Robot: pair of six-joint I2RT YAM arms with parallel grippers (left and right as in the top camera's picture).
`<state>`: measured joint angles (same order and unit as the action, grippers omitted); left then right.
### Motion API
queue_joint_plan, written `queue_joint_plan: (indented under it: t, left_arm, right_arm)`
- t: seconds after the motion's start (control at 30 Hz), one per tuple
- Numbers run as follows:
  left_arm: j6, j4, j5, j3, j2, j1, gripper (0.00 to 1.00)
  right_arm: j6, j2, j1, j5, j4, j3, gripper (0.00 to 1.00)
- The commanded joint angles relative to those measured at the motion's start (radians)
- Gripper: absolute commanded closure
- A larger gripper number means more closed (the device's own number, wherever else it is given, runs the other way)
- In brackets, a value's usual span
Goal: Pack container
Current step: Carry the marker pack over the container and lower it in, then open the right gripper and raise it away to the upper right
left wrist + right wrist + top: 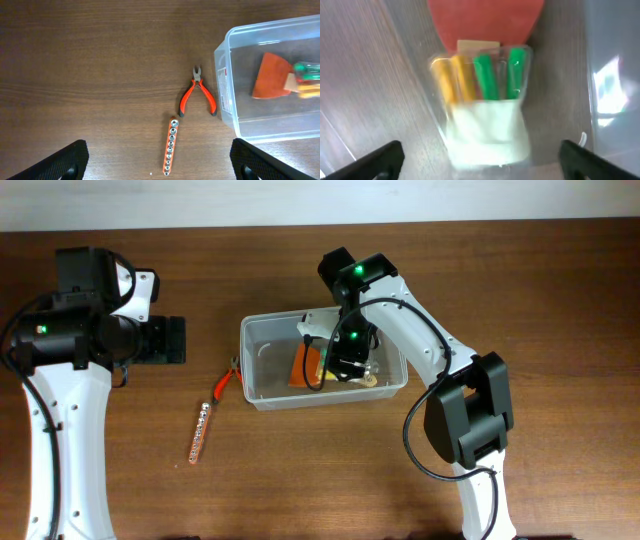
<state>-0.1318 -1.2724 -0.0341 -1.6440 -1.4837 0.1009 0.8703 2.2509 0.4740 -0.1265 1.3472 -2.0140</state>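
Observation:
The clear container [256, 332] sits mid-table. Inside it lie an orange-red flat piece [303, 366] and a clear pack of yellow and green items [480, 80], which also shows in the left wrist view [306, 80]. My right gripper [350, 358] hangs open inside the container, just above the pack, its fingers [480, 160] wide apart and holding nothing. Red-handled pliers [198, 93] and an orange socket rail [170, 146] lie on the table left of the container [227, 90]. My left gripper [160, 162] is open and empty, above the rail.
Brown wooden table. The pliers [226, 383] and socket rail [200, 433] lie between the left arm and the container. A pale wall edge runs along the table's far side.

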Motion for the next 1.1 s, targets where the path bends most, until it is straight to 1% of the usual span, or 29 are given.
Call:
queue_joint_plan:
  t: [0.0,0.1,0.2,0.27,0.3,0.4,0.53,0.7,0.83,0.93,1.07]
  left_arm:
    - [-0.016,0.003,-0.003,0.009,0.004,-0.002,0.07]
    - [-0.016,0.003,-0.002,0.009,0.004,-0.002,0.07]
    - [-0.017,0.003,0.012,0.009,0.004,-0.002,0.07]
    - [-0.017,0.003,0.016,0.009,0.004,-0.002,0.06]
    - [-0.021,0.003,0.014,0.009,0.004,-0.002,0.04]
    - [-0.051,-0.009,0.013,0.009,0.004,-0.009,0.02]
    - [-0.05,-0.031,0.011,0.009,0.004,-0.032,0.01]
    - [-0.049,-0.09,0.011,0.035,0.004,-0.08,0.01]
    - [-0.016,-0.096,0.007,0.149,0.004,-0.085,0.01]
    - [-0.016,-0.017,0.007,0.288,0.004,-0.085,0.01]
    - [-0.021,0.118,0.003,0.46,0.004,-0.085,0.01]
  right_arm:
    - [0.0,-0.03,0.003,-0.02,0.004,-0.002,0.01]
    - [-0.053,-0.071,0.002,0.007,0.004,-0.018,0.01]
    - [-0.142,-0.141,0.001,0.108,0.004,-0.048,0.01]
    - [-0.231,-0.204,-0.006,0.183,0.003,-0.077,0.01]
    - [-0.263,-0.238,-0.013,0.204,0.003,-0.093,0.01]
    - [-0.335,-0.347,-0.06,0.222,0.003,-0.14,0.01]
    - [-0.473,-0.502,-0.187,0.216,0.003,-0.178,0.01]
    - [-0.6,-0.637,-0.417,0.202,0.008,-0.178,0.01]
    - [-0.599,-0.668,-0.584,0.048,0.03,-0.178,0.01]
    - [-0.599,-0.66,-0.662,-0.033,0.047,-0.175,0.01]
    - [-0.599,-0.635,-0.692,-0.047,0.048,-0.175,0.01]
